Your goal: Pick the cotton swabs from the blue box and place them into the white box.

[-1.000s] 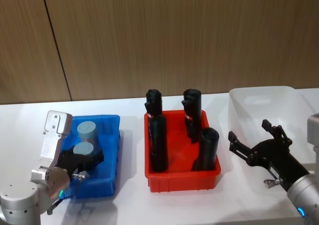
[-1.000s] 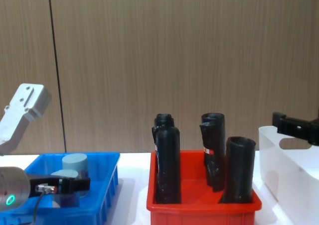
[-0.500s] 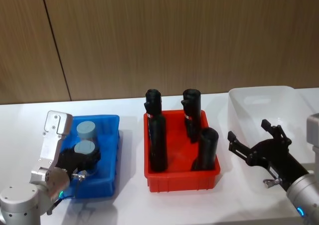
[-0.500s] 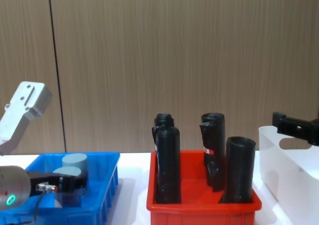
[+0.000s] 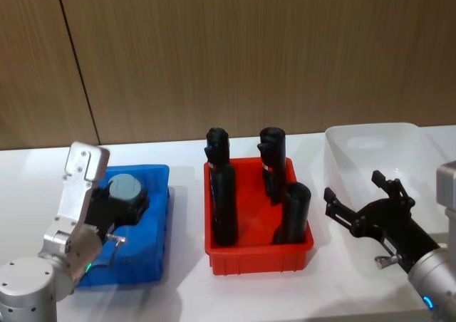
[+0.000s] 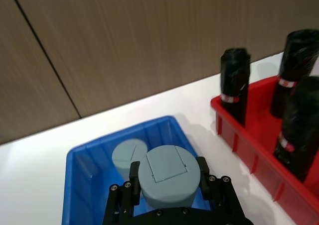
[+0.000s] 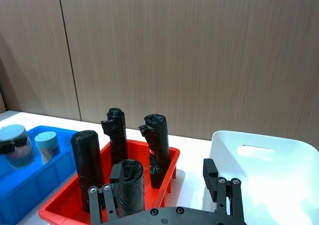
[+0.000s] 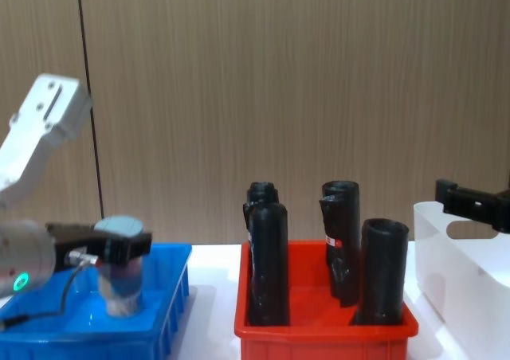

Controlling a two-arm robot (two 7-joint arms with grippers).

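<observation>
Progress is barely begun: your left hand (image 5: 122,202) is clamped on one cotton swab tub (image 5: 127,188), carried over the blue box (image 5: 153,219). Your right hand (image 5: 354,194) hovers spread wide beside the white box (image 5: 370,130). Farther back, a second tub (image 6: 127,155) sits in the blue box. The white box looks empty, so both transfers remain.

Readable text: none in any view.
Black tubes (image 6: 234,83) in the red bin (image 6: 249,140): red-and-white band labels, print too small to read.
Cotton swab tub (image 6: 168,175): blue-grey lid, label print illegible.
</observation>
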